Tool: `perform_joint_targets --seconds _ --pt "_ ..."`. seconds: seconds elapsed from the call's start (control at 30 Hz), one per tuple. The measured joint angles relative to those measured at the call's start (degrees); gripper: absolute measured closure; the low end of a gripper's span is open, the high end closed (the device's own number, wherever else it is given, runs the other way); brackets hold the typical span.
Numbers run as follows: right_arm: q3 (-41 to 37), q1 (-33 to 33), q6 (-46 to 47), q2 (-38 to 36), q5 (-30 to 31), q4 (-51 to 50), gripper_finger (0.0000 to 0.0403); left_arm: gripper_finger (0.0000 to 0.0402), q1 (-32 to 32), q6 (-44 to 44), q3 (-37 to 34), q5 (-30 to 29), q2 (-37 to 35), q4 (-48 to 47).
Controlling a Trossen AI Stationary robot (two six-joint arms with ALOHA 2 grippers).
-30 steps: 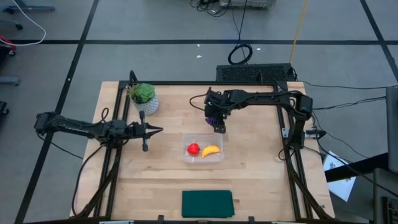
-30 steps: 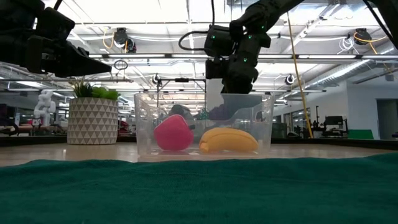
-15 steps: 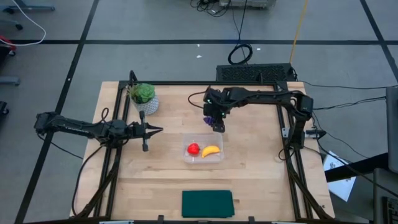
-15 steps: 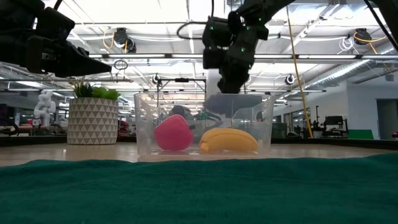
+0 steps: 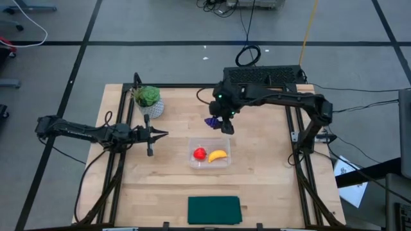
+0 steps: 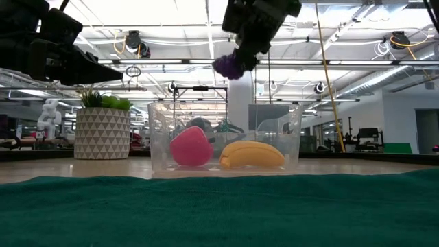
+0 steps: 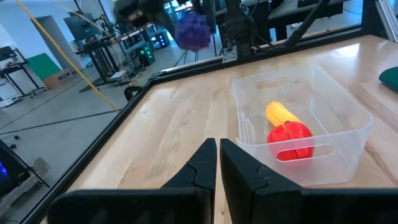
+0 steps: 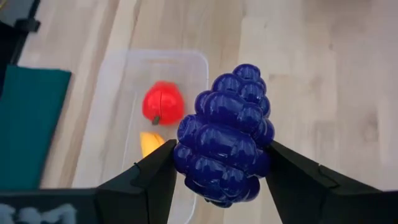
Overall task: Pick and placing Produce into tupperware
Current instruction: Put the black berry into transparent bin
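Tupperware [image 5: 210,154] open-topped; red fruit [image 5: 200,153] and banana [image 5: 218,155] occupy its floor.

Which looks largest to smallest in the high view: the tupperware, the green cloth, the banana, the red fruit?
1. Green cloth, the largest.
2. Tupperware, somewhat smaller.
3. Banana.
4. Red fruit, close to the banana in size; the banana looks only slightly longer.
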Motion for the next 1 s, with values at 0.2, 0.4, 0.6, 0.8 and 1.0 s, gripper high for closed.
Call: perform_joint_targets --seconds 0.2,0.4,0.6,0.8,1.0 --pt "0.0 0.0 0.37 -3.22 -0.03 0.99 0.0197 0.0376 -0.02 -0.06 0.0 0.0 0.0 0.01" --pt "-0.47 0.0 1.5 -6.78 -0.05 1.42 0.0197 0.0376 -0.01 -0.17 0.0 0.0 -0.01 0.05" --pt "-5.15 -0.28 3.75 -11.52 -0.13 7.02 0.0197 0.0376 -0.01 -0.14 0.0 0.0 0.01 0.04" --pt "-9.59 -1.06 4.9 -16.74 -1.27 10.27 0.0197 0.0376 0.0 -0.14 0.0 -0.2 -0.01 0.07" --pt "-13.84 -1.6 7.44 -22.19 -4.15 16.03 0.0197 0.0376 0.0 -0.12 0.0 -0.52 -0.01 0.23"
